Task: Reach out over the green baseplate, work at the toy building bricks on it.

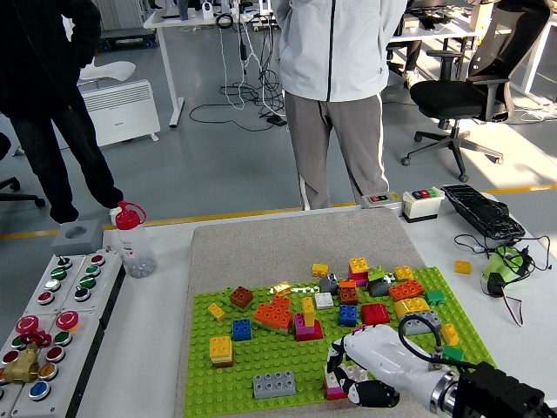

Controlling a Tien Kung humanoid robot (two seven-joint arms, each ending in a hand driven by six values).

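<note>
Bright daylight from the upper right floods the room, glaring off the floor (218,165) and the white table (139,348), casting short soft shadows beside the bricks (305,318) on the baseplate (261,357), with the frame sharp throughout and edges barely bent.

Green baseplate (261,359) flat on table, colourful bricks (277,315) studded across.

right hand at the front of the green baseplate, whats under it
A small magenta brick shows beneath the white right hand, its curled fingers around it. The rest of the brick and the green studded baseplate under the palm are hidden.
</note>
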